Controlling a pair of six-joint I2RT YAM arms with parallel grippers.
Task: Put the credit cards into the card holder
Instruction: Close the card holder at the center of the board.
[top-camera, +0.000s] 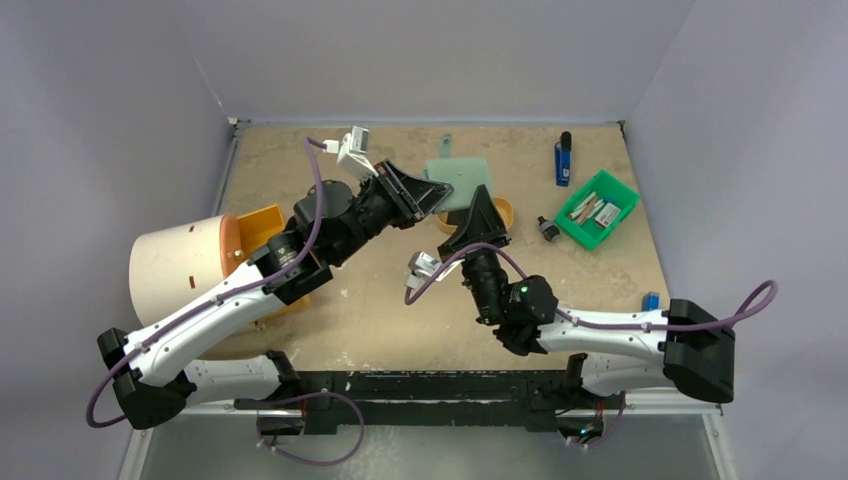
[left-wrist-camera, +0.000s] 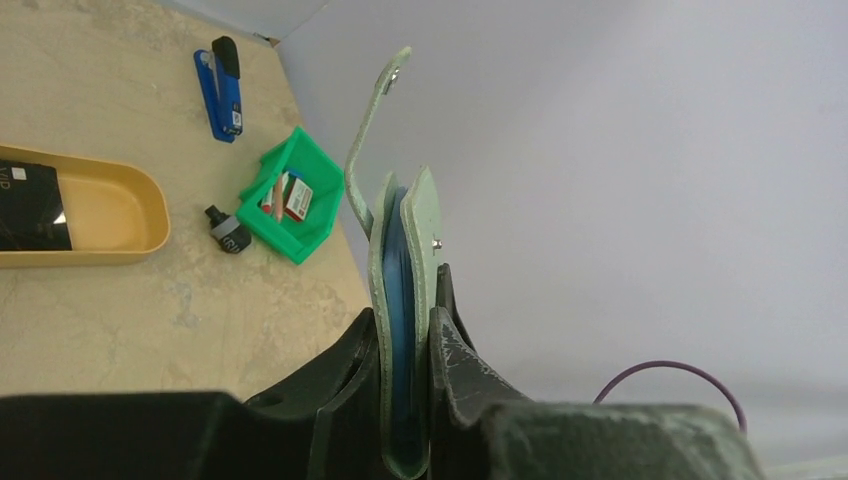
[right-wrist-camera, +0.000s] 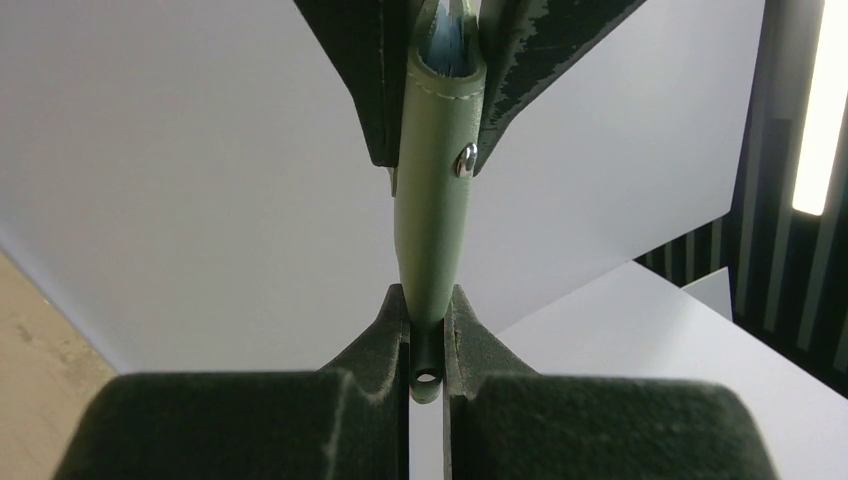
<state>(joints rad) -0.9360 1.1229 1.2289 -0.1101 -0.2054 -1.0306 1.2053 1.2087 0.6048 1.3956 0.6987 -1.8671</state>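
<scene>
- Left gripper (left-wrist-camera: 405, 335): the jaws are closed narrow on the card holder (left-wrist-camera: 378, 250), one finger pressing each face. The holder stands on edge and rises beyond the fingertips, its snap tab (left-wrist-camera: 375, 110) bent free at the far end.
- Bluish plastic sleeves sit between the holder's two leaves, directly between the left fingers. Squeezing the faces here appears meant to take over the holder from the right gripper.
- Right gripper (right-wrist-camera: 427, 315): the jaws are nearly together, pinching the holder's thin edge right at its fingertips. The left fingers clamp the opposite end, beyond it, beside the metal snap stud (right-wrist-camera: 465, 160).
- The holder hangs between the two grippers, raised off the table (top-camera: 380, 320). Both grippers hold the soft wallet for a moment as the right hands it over to the left.
- A tan tray (left-wrist-camera: 110, 235) holding a black item (left-wrist-camera: 30, 205) lies below and to the left of the left gripper. A green bin (left-wrist-camera: 300, 235) lies farther ahead of it.
- Whether any cards remain outside the holder cannot be told.
</scene>
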